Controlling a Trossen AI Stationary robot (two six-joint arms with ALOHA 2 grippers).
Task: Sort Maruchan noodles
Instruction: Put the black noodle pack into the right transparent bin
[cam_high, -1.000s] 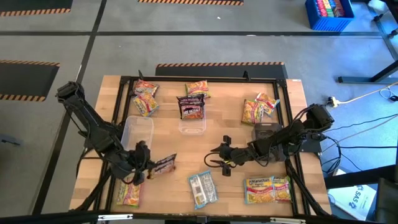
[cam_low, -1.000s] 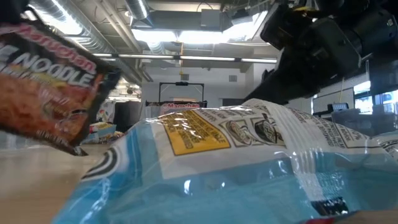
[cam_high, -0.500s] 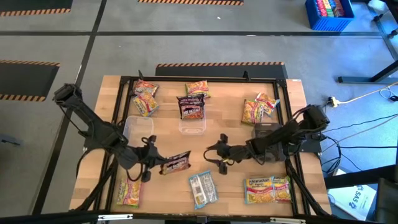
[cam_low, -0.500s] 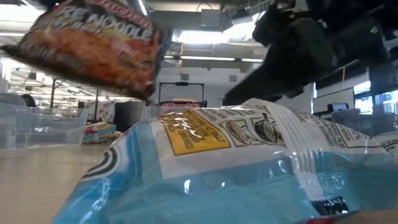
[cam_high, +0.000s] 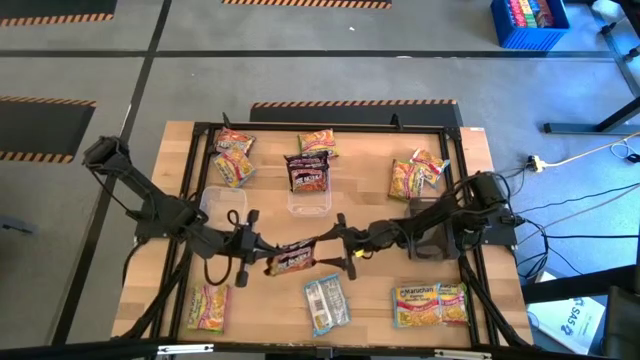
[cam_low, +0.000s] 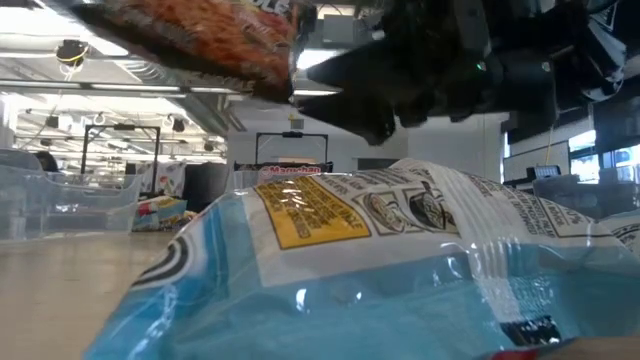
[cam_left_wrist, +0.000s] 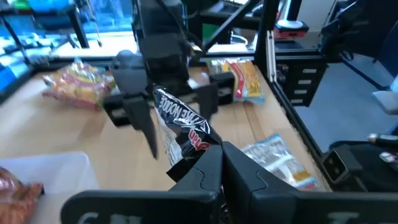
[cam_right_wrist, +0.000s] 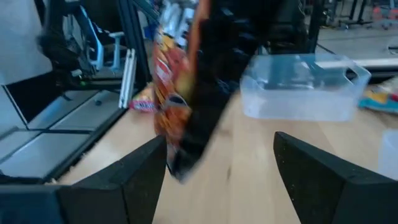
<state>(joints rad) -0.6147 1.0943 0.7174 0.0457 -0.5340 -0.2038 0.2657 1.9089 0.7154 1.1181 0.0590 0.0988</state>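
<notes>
1. Maroon noodle packet (cam_high: 293, 259) had moved from the left side to mid-table, airborne, pinched by the left gripper (cam_high: 262, 263).
2. Right gripper (cam_high: 335, 240) had closed in on it, fingers spread; handover looked imminent.

Glossy plastic noodle packets (cam_high: 325, 303) lie on a matt wooden table (cam_high: 370, 205).

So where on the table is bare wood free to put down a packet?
Bare wood lies between the clear bin and the yellow packets. The middle is crowded: the left tool holds the dark packet while the open right tool reaches it.
</notes>
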